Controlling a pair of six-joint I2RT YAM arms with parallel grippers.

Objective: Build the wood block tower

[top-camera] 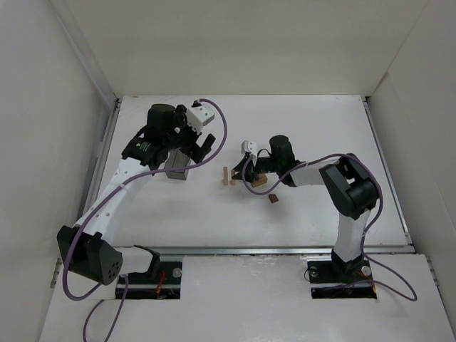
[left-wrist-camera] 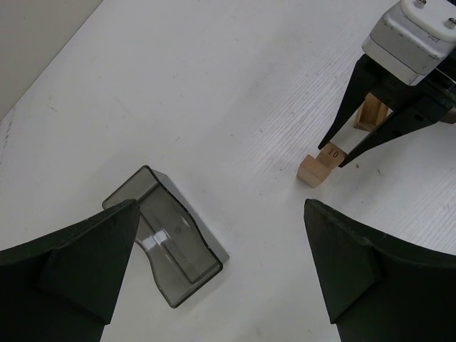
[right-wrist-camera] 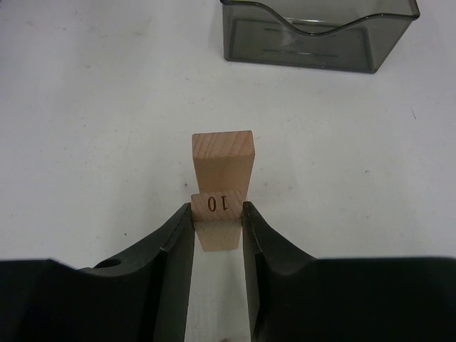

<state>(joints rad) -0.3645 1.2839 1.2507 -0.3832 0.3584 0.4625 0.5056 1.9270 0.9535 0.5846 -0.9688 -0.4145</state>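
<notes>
While down at the surface, right claw (right-wrist-camera: 217, 214): pinching the tan block marked 10 (right-wrist-camera: 222, 164) at its numbered end
Place of that block: on the white surface (top-camera: 313, 135), well apart from the grey box (left-wrist-camera: 171, 246)
Just behind the right claw's fingers: second tan block (left-wrist-camera: 372, 114)
Near side of the right claw: dark reddish block (top-camera: 272, 199), lying alone
Other arm: left claw (left-wrist-camera: 221, 206) spread wide, grey box framed between its fingers

Left arm (top-camera: 117, 185) bent, left pincer (left-wrist-camera: 221, 208) spread wide, right arm (top-camera: 349, 192) reaching left, right pincer (right-wrist-camera: 219, 214) clamped on wood block (right-wrist-camera: 217, 204)
</notes>
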